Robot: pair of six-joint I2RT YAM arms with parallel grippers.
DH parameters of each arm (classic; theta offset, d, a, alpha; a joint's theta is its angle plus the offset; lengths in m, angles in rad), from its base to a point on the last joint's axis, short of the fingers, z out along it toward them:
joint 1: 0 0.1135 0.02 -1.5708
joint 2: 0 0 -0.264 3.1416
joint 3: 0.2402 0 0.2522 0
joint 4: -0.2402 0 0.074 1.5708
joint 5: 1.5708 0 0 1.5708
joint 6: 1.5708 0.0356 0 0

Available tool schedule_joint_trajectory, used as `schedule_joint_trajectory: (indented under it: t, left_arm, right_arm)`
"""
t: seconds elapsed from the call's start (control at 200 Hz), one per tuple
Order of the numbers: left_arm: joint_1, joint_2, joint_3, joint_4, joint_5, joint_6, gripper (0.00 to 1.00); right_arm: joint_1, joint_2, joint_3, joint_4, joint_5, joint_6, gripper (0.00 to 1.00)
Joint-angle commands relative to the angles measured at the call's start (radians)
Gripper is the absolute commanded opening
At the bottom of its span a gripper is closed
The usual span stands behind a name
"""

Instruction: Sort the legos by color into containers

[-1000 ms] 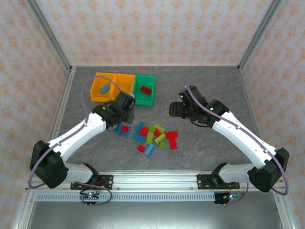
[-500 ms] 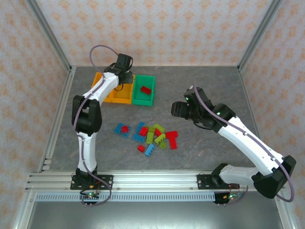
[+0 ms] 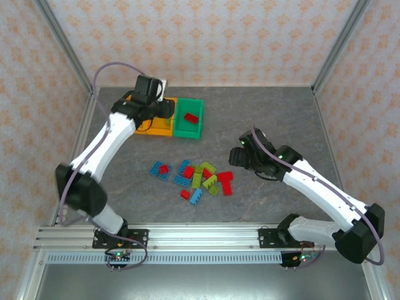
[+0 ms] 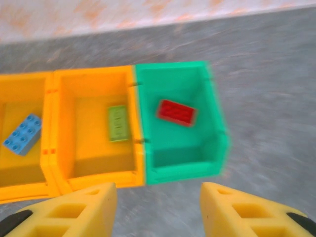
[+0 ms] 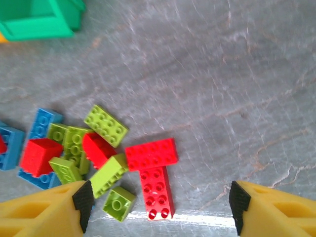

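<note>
While the left gripper (image 4: 158,212) hangs above the near wall of the containers (image 3: 187,133) at the far left of the table (image 3: 281,112), jaws apart and empty, the sorting rule shows in the bins. A blue brick (image 4: 21,134) lies in the left orange bin (image 4: 19,180), a lime brick (image 4: 117,123) in the middle orange bin (image 4: 98,175) and a red brick (image 4: 176,112) in the green bin (image 4: 187,170). The trap, I judge, is that brick and bin colours do not match, so a lime piece could easily end up in the green bin. The loose legos (image 3: 197,178) lie in a tight heap near the middle, well apart from the bins. The right gripper (image 5: 158,210) hovers over the heap's right edge, jaws wide and holding nothing, above two red bricks (image 5: 150,154) that touch in a T, with a lime block (image 5: 109,177) against them. Closing there may pinch two pieces, catch the lime one, or push the heap about. If it carries a red brick to the green bin with the left arm (image 3: 106,140) in place, the arms could meet.
</note>
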State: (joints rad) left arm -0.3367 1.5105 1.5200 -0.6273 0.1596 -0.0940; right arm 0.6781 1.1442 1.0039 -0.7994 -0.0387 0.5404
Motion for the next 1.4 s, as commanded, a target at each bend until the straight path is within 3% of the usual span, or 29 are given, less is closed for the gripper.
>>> schedule_joint_trajectory:
  t: [0.0, 0.18, 0.32, 0.515, 0.601, 0.661, 0.801, 0.951, 1.086, 1.216, 1.396]
  left_arm:
    - [-0.089, -0.143, -0.081, -0.091, 0.073, 0.072, 0.5]
    - [-0.123, -0.296, -0.163, -0.218, 0.077, 0.113, 0.54]
    - [-0.124, -0.389, -0.269, -0.186, 0.124, 0.185, 0.7]
    - [-0.124, -0.376, -0.288, -0.197, 0.116, 0.216, 0.93]
    - [-0.123, -0.366, -0.293, -0.207, 0.106, 0.219, 0.95]
    - [-0.123, -0.369, -0.305, -0.204, 0.107, 0.221, 0.96]
    - [-0.124, -0.383, -0.322, -0.195, 0.075, 0.221, 0.97]
    - [-0.124, -0.414, -0.34, -0.171, 0.014, 0.212, 0.97]
    - [-0.122, -0.441, -0.364, -0.139, -0.06, 0.202, 0.97]
    - [-0.122, -0.441, -0.379, -0.129, -0.108, 0.194, 0.97]
    - [-0.122, -0.428, -0.378, -0.139, -0.158, 0.191, 0.97]
  right_arm:
    - [0.004, 0.058, -0.057, 0.06, -0.077, 0.055, 0.73]
    - [0.079, 0.153, -0.15, 0.149, -0.133, 0.062, 0.72]
    - [0.109, 0.255, -0.163, 0.203, -0.119, 0.05, 0.71]
    - [0.122, 0.375, -0.16, 0.28, -0.158, 0.044, 0.62]
    - [0.124, 0.404, -0.168, 0.29, -0.145, 0.049, 0.57]
    - [0.124, 0.414, -0.179, 0.282, -0.117, 0.062, 0.46]
    - [0.124, 0.352, -0.193, 0.251, -0.071, 0.076, 0.33]
    - [0.124, 0.159, -0.157, 0.236, 0.002, 0.038, 0.29]
    - [0.122, 0.089, -0.089, 0.374, 0.123, -0.059, 0.29]
    - [0.096, 0.239, 0.074, 0.484, 0.165, -0.149, 0.29]
    - [0.044, 0.63, 0.455, 0.464, 0.087, -0.201, 0.29]
